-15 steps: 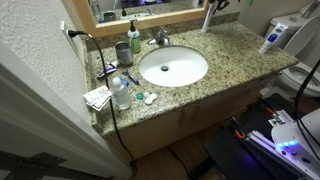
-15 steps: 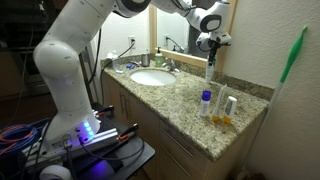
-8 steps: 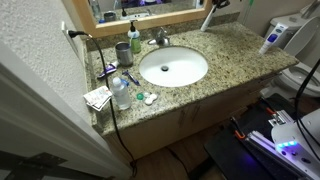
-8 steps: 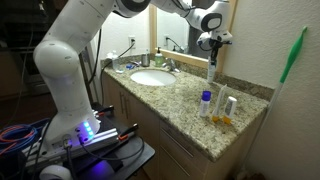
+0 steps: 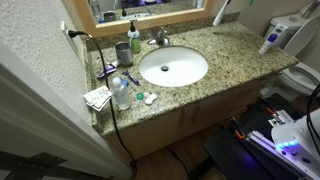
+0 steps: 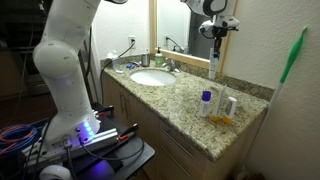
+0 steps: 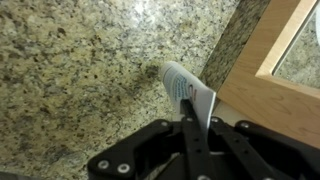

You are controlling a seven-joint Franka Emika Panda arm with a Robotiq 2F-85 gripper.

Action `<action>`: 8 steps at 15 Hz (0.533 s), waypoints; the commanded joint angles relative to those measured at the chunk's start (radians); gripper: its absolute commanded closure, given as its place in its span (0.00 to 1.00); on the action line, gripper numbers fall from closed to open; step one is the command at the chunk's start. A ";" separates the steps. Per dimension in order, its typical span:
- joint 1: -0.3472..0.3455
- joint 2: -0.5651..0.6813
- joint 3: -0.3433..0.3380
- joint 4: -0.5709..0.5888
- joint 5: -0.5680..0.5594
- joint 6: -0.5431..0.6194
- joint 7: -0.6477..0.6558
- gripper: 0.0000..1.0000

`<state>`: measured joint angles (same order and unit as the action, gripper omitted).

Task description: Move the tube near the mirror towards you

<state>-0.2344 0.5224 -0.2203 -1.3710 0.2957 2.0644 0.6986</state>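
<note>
Granite counter [image 7: 80,60] | tube [image 7: 186,88] — pinched between fingers [image 7: 190,130] | just beside mirror [image 7: 262,75] frame

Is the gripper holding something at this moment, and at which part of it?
Yes. The gripper holds the white tube by its upper end, closed on it from above.

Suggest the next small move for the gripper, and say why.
Probably draw the tube straight away from the mirror, toward the front edge of the counter. The gripper is shut on it, it hangs upright beside the wooden frame, seemingly off the granite, and bare granite lies ahead.
</note>
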 commanded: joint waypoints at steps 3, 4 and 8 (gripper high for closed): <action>-0.054 -0.306 -0.006 -0.336 0.017 -0.110 -0.242 0.99; -0.059 -0.352 -0.015 -0.386 0.012 -0.146 -0.289 0.99; -0.070 -0.538 -0.062 -0.584 -0.041 -0.259 -0.439 0.99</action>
<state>-0.2944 0.1430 -0.2643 -1.7770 0.2902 1.8464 0.3560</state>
